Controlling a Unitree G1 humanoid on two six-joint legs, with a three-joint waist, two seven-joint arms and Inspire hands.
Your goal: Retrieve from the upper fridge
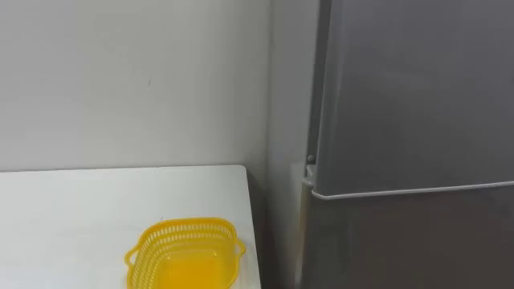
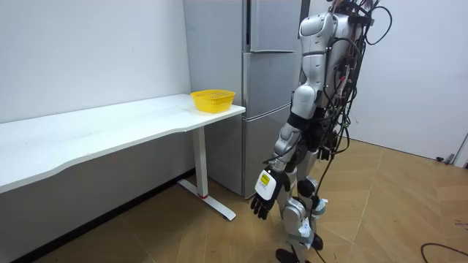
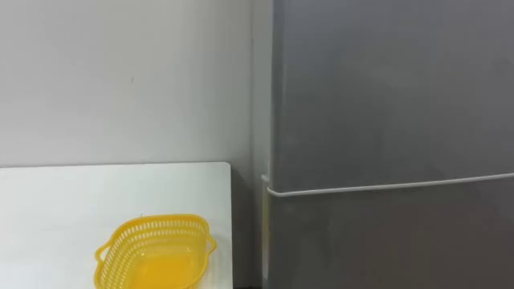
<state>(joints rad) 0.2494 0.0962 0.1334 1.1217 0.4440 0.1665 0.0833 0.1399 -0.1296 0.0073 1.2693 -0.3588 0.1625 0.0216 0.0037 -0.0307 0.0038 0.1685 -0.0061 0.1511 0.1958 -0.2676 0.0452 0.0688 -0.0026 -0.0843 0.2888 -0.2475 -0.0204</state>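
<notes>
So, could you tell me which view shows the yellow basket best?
The left eye view: the yellow basket is close, mesh wall and handles plain, though cut off below. The right eye view shows the same. The room view shows it whole but small, at the end of the table.

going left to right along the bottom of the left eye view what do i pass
white table → yellow basket standing near the table's right end → grey fridge, doors closed
</notes>
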